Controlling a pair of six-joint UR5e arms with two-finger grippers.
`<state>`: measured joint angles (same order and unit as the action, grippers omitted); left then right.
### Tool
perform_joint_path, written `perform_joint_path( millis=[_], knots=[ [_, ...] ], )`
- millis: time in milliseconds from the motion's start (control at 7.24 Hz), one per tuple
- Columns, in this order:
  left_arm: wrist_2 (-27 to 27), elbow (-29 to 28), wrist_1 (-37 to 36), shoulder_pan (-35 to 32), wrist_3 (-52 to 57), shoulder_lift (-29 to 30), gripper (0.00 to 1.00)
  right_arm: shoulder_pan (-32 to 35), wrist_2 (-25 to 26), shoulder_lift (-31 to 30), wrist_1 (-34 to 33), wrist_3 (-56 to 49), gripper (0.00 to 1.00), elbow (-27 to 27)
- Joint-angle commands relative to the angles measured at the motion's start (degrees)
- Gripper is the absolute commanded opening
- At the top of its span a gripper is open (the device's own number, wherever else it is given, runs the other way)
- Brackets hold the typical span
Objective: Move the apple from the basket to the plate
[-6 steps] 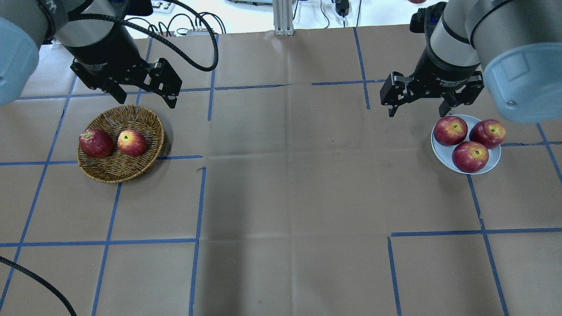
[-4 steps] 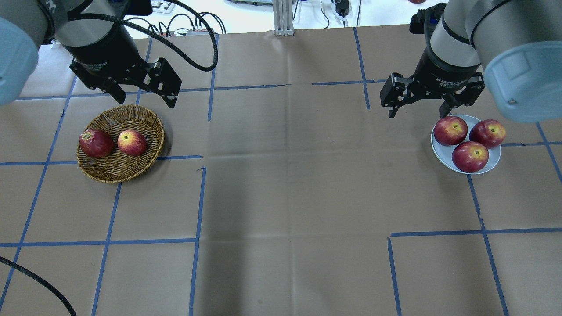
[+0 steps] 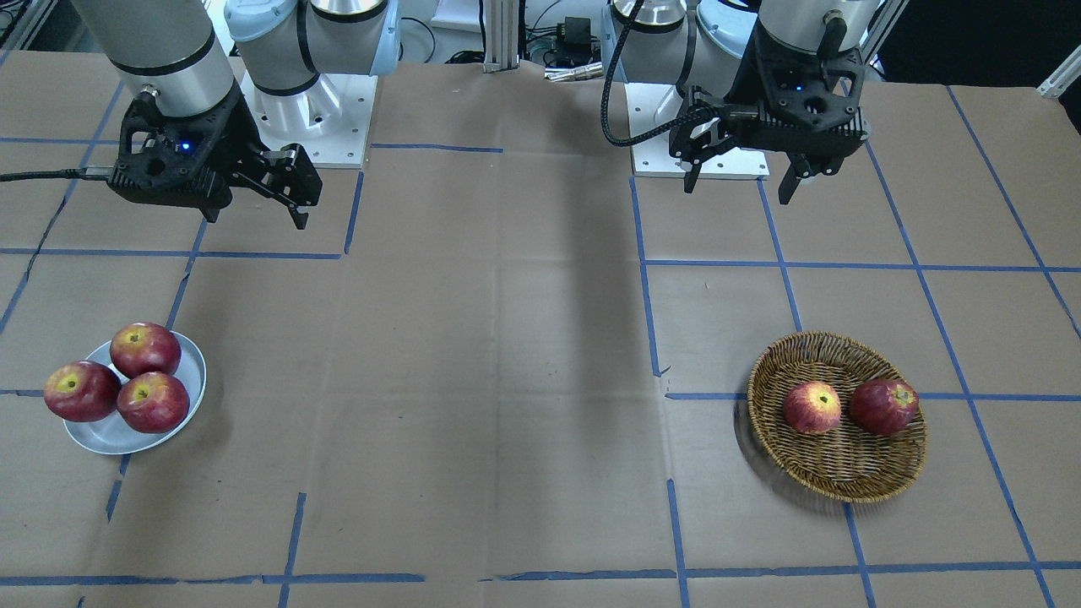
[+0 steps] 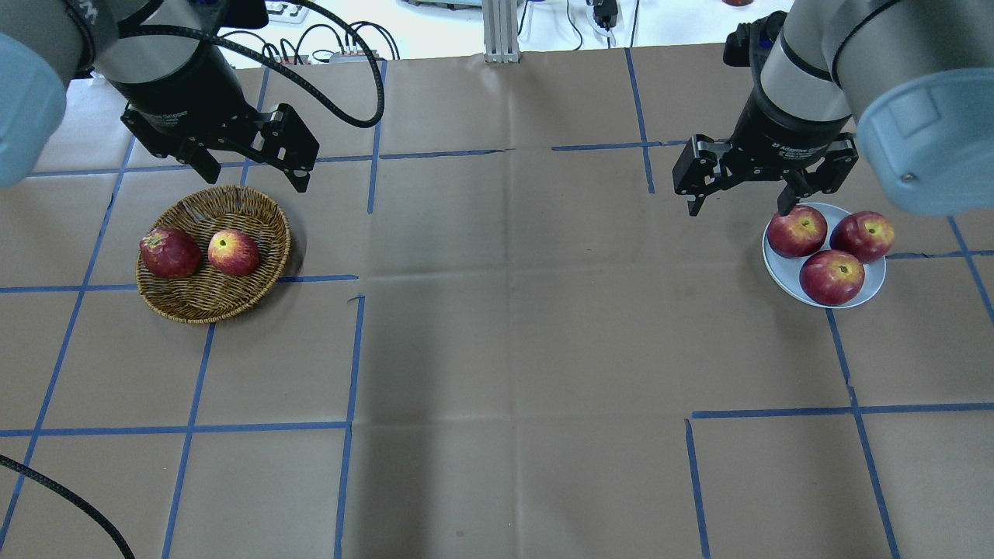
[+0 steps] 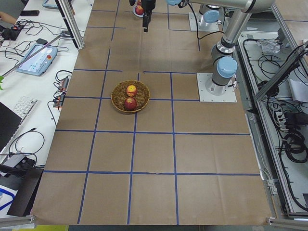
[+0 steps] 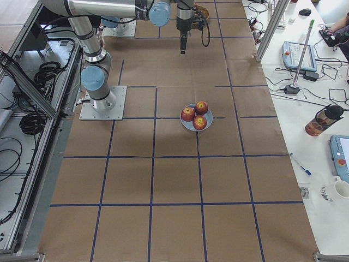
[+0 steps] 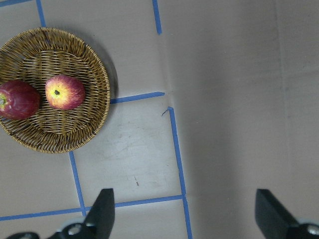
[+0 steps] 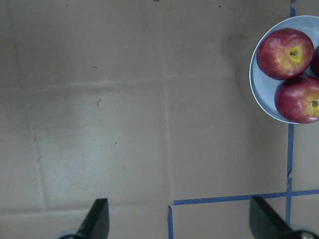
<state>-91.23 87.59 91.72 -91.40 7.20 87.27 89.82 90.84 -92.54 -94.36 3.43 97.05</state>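
The right arm's jaws have dipped a shade closer to the small round pale grey-white plate in under a second, and one fingertip now overlaps the plate's rim in the overhead view. The left arm's jaws have barely stirred near the round tan woven wicker basket. Nothing on the brown paper-covered table has shifted.

Both sets of jaws stand spread wide and hold nothing; the wrist views show only bare table between their tips. The lighter pinkish-red apple with the broad yellow-orange blush lies in the basket, just beside a darker deep-red apple; whether the two touch is hard to tell. Three red apples already crowd the plate, well apart from the basket at the table's opposite end.

By the look of it, the transfer has yet to start. The left arm's jaws hover off to one side of the basket rather than over the fruit, and must first move above the apple, come down and close on it. The carry across the table, perhaps with a hand-over, and a placement in the little room left on the plate all remain.
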Motion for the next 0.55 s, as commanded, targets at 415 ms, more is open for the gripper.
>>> perform_joint_path(
  millis=[415],
  knots=[
    [0.4, 3.0, -1.8, 0.7, 2.4, 1.1, 0.99, 0.0, 0.0, 0.0, 0.0, 0.0, 1.00, 0.2]
  ],
)
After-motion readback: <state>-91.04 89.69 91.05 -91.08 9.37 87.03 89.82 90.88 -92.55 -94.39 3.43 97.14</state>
